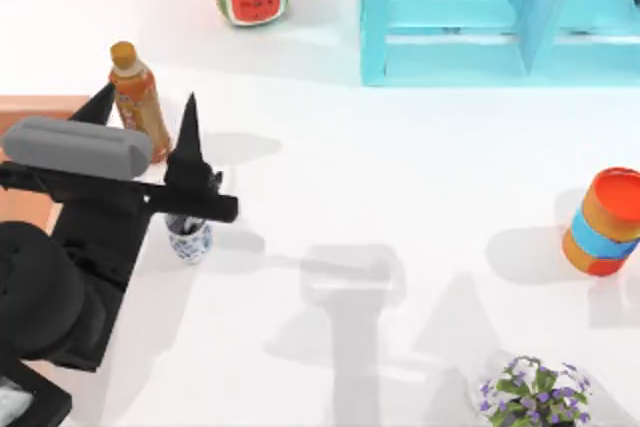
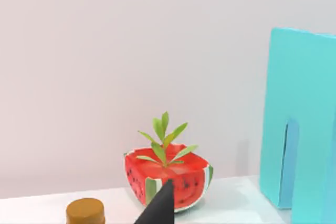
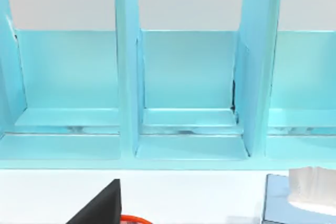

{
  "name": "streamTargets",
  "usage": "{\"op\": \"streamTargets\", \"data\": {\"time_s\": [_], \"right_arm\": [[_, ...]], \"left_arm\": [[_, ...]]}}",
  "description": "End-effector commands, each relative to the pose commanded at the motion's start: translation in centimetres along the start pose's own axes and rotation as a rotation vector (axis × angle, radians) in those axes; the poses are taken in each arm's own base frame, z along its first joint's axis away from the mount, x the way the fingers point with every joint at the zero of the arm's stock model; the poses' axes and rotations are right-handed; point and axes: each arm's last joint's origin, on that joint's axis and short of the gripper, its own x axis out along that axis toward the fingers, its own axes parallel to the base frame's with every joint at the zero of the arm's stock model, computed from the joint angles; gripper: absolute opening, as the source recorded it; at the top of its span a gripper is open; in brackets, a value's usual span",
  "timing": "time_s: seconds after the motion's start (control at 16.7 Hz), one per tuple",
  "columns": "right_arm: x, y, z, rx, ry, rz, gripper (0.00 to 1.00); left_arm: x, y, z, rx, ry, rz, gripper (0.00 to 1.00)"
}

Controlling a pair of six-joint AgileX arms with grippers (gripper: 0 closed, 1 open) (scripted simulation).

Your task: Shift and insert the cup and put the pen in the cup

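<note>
Hovering at the table's nine o'clock, the left gripper (image 1: 140,117) has fingers spread apart in front of the brown bottle (image 1: 140,102); the cup (image 1: 188,237) stands just toward six o'clock, something dark inside, probably the pen, far nearer this arm

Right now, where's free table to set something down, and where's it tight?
Free: the wide white stretch between the cup and the orange cylinder, in front of the blue shelf. Tight: the left side, where the left gripper hovers in front of the bottle beside the cup. The plant takes the right front corner.
</note>
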Motion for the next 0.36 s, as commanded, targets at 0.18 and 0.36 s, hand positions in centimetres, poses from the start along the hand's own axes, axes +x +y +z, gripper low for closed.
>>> {"op": "streamTargets", "data": {"time_s": [0.18, 0.36], "right_arm": [[0.0, 0.0, 0.0, 0.0, 0.0, 0.0, 1.0], [0.0, 0.0, 0.0, 0.0, 0.0, 0.0, 1.0]], "left_arm": [[0.0, 0.0, 0.0, 0.0, 0.0, 0.0, 1.0], [0.0, 0.0, 0.0, 0.0, 0.0, 0.0, 1.0]]}}
